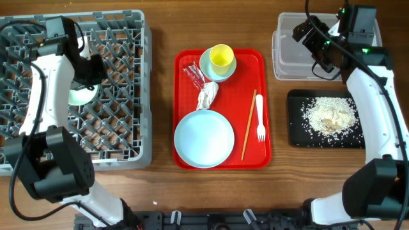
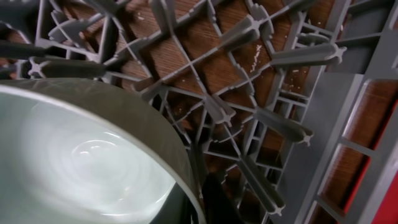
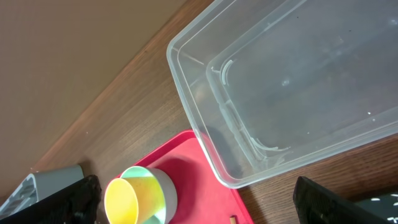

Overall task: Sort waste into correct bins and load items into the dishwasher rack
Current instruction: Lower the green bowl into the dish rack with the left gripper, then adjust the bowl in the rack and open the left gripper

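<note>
From above: shows the left tool (image 1: pixel 89 71) shut, right at the green bowl (image 1: pixel 82 96) sitting in the grey rack (image 1: pixel 121 89); cannot tell whether pinching its rim. Shows the right tool (image 1: pixel 313 35) spread wide above the clear tub (image 1: pixel 291 61). Finds plate (image 1: pixel 204 138), yellow cup (image 1: pixel 222 56), wrapper (image 1: pixel 193 73), napkin (image 1: pixel 207 96), chopstick (image 1: pixel 248 124) and fork (image 1: pixel 260 118) on the red tray (image 1: pixel 252 64); rice (image 1: pixel 330 116) on the black tray (image 1: pixel 297 128).

Left wrist: looks into the bowl, close up, amid grey pegs.

Right wrist: looks between wide-set fingers (image 3: pixel 62 199) at tub and cup.
</note>
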Tool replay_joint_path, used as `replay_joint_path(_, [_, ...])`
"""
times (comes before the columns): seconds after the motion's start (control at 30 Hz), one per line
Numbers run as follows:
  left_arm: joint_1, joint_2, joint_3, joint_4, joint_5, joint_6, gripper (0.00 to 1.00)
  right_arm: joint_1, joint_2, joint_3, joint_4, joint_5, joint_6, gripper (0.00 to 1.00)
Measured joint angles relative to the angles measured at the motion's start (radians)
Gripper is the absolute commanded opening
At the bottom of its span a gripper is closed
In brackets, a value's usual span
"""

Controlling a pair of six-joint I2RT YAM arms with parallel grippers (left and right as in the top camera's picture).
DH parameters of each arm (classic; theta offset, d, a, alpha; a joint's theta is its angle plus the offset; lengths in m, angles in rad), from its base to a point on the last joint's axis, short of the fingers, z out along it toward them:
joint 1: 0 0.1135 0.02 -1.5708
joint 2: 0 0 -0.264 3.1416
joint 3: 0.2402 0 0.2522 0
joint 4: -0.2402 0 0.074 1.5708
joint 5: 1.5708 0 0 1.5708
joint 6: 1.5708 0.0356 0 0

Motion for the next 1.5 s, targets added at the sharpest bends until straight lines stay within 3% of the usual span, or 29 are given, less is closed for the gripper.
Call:
replay_joint_path(0.33, [0.006, -0.013, 0.0, 0.013, 0.058, -0.019, 0.04, 0.0, 0.0, 0.0, 0.0, 0.0, 0.0, 1.0])
replay_joint_path(0.63, [0.193, -0.166, 0.003, 0.125, 0.521, -0.188, 0.04, 0.0, 0.0, 0.0, 0.0, 0.0, 0.0, 1.0])
replay_joint_path(0.83, [0.315, -0.166, 0.004, 0.1, 0.721, -0.238, 0.04, 0.0, 0.0, 0.0, 0.0, 0.0, 0.0, 1.0])
replay_joint_path(0.9, [0.31, -0.166, 0.004, 0.071, 0.745, -0.219, 0.17, 0.0, 0.0, 0.0, 0.0, 0.0, 0.0, 1.0])
replay_joint_path(1.0, [0.303, -0.166, 0.004, 0.063, 0.703, -0.205, 0.19, 0.0, 0.0, 0.0, 0.0, 0.0, 0.0, 1.0])
replay_joint_path(1.17, [0.301, -0.165, 0.004, -0.008, 0.483, -0.201, 0.04, 0.0, 0.0, 0.0, 0.0, 0.0, 0.0, 1.0])
replay_joint_path(1.5, [0.198, -0.017, 0.004, -0.007, 0.317, -0.177, 0.04, 0.0, 0.0, 0.0, 0.0, 0.0, 0.0, 1.0])
